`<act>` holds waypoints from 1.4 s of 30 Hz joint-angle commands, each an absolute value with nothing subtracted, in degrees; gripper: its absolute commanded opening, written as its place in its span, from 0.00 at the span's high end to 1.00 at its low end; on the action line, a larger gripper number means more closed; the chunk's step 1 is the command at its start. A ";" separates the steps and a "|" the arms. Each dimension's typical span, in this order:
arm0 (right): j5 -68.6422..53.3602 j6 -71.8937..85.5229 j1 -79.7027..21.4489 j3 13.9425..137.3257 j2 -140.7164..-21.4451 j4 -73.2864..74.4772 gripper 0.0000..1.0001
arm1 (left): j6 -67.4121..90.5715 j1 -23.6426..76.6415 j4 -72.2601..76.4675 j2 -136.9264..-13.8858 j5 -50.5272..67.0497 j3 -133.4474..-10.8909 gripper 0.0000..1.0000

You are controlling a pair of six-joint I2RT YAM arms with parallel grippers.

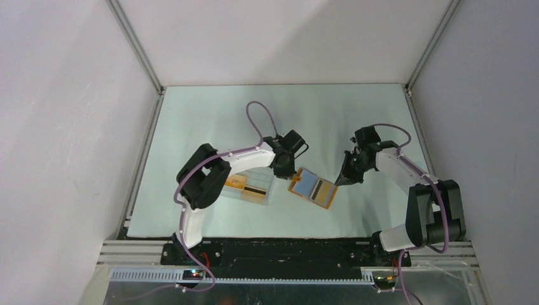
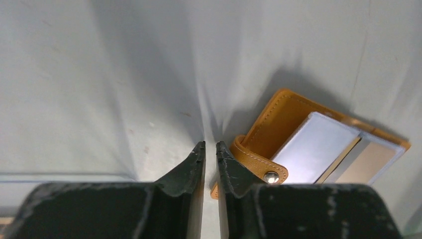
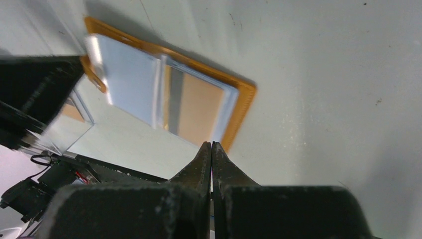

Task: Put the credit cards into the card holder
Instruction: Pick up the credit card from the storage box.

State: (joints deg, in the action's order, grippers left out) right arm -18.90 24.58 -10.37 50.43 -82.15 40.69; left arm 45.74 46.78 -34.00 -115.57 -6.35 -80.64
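Note:
The card holder (image 1: 309, 185) lies open on the table, orange-tan with blue-grey pockets. A golden card with a dark stripe (image 3: 193, 107) sits in its right-hand pocket; it also shows in the top view (image 1: 325, 192). Another golden-orange card with a dark stripe (image 1: 245, 188) lies in the clear box (image 1: 262, 197). My left gripper (image 2: 210, 145) is almost shut, with a narrow empty gap, its right finger against the holder's snap strap (image 2: 259, 164). My right gripper (image 3: 211, 145) is shut and empty, its tip at the holder's right edge.
The clear plastic box lies just left of the holder, under my left forearm; its corner shows in the right wrist view (image 3: 69, 130). White walls with metal frame posts (image 1: 136, 44) close the table on three sides.

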 commanded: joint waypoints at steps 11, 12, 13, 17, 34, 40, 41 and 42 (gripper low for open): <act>-22.25 24.93 -10.38 54.60 -79.95 41.68 0.98 | 49.88 54.26 -35.14 -106.81 -4.73 -77.33 0.73; -22.50 25.02 -10.51 54.74 -79.79 41.67 0.94 | 49.59 53.55 -35.13 -106.05 -5.07 -77.60 0.69; -22.55 25.08 -11.00 54.88 -79.54 41.95 0.92 | 48.78 53.06 -35.10 -104.32 -5.55 -77.96 0.68; -22.96 25.73 -12.92 55.76 -79.07 42.16 0.85 | 45.84 50.19 -35.01 -97.71 -5.69 -77.74 0.56; -30.06 38.85 -32.00 65.29 -91.40 30.47 0.58 | 34.44 28.76 -40.06 -71.34 -0.49 -52.63 0.42; -32.56 42.94 -35.70 67.29 -97.29 25.41 0.55 | 32.65 28.13 -39.95 -77.36 1.93 -51.92 0.41; -33.14 43.22 -36.02 67.53 -98.72 24.46 0.54 | 32.16 28.08 -39.93 -79.30 2.15 -52.31 0.41; -33.91 43.72 -36.11 68.19 -99.46 24.05 0.54 | 31.90 28.11 -39.84 -80.17 2.26 -52.52 0.41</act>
State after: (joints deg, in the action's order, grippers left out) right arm -30.74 40.12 -35.24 65.17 -96.38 28.69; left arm 35.09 28.40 -40.40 -76.77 0.19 -51.00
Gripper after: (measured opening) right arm 0.452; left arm 0.591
